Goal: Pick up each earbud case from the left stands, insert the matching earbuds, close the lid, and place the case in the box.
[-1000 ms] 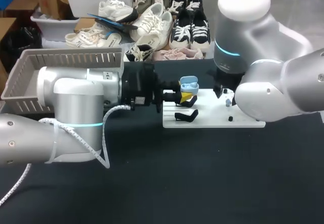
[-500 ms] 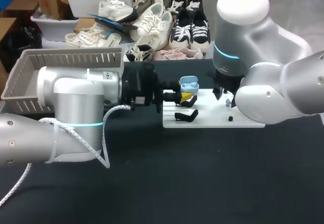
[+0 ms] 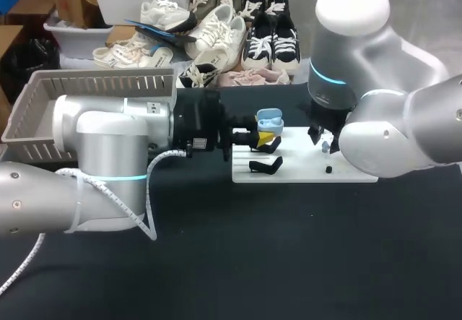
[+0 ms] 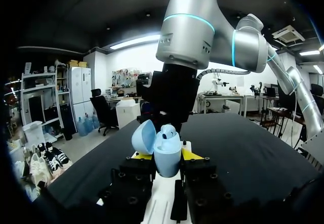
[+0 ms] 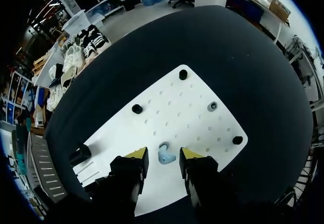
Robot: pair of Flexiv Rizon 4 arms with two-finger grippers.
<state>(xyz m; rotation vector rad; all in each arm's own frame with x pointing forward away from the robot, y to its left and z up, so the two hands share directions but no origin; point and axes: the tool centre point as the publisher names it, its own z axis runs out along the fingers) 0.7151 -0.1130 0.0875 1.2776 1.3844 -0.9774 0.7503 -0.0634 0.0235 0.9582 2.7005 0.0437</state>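
Black-clothed table (image 3: 238,262), bearing grey slatted box (image 3: 94,92) at far left and white pegboard (image 3: 303,170) at middle, with bare black stand (image 3: 266,165) near the board's left end. Left gripper (image 4: 167,155) clamped on pale blue earbud case (image 4: 166,150), lid open, upright above the pegboard's left part; right gripper (image 5: 164,152) spread, hanging just over loose blue earbud (image 5: 165,157) lying on the board between its fingers, ungripped. Step judged as earbud pick-up for insertion; needed next: short descent, square pinch on the small bud, then carriage across to the open case
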